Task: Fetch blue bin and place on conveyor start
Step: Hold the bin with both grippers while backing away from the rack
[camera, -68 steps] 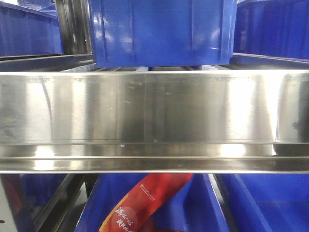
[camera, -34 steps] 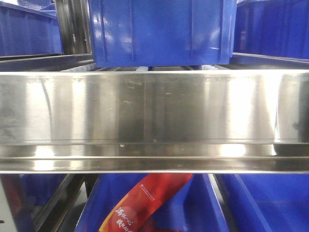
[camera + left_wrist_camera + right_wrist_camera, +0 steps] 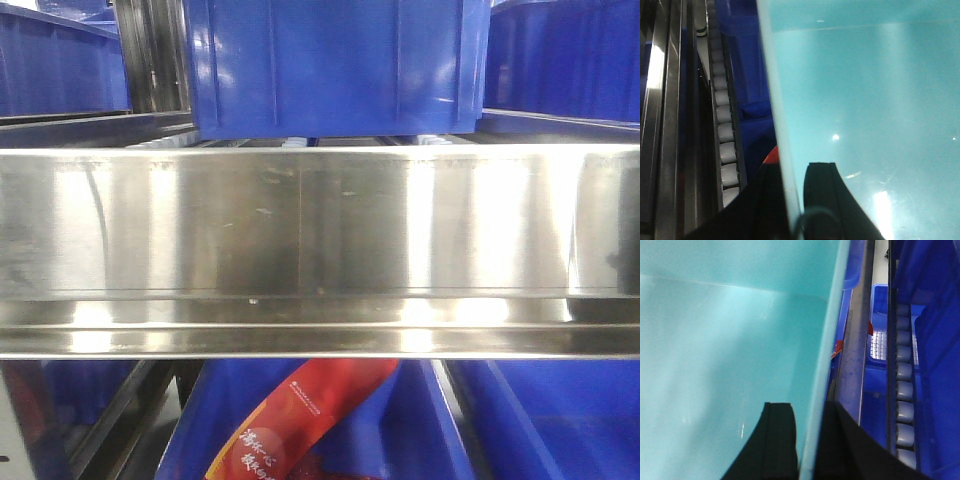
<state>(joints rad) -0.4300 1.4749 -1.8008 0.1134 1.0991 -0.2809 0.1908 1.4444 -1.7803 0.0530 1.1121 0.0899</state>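
The blue bin (image 3: 870,100) is a pale turquoise tub that fills the left wrist view; its rim runs down between my left gripper's (image 3: 792,170) two black fingers, one inside the tub and one outside. That gripper is shut on the wall. In the right wrist view the same blue bin (image 3: 720,335) fills the left side, and my right gripper (image 3: 807,412) is shut on its opposite wall in the same way. The tub looks empty. The conveyor start is out of view. Neither gripper nor the tub shows in the front view.
A shiny stainless-steel shelf rail (image 3: 320,250) spans the front view close ahead. Dark royal-blue bins (image 3: 330,60) stand above it, and one below holds a red packet (image 3: 290,420). Roller tracks (image 3: 722,130) (image 3: 904,390) and dark blue bins flank the tub on both sides.
Only the reflections on the steel rail have shifted slightly; the shelf and bins stand as before.
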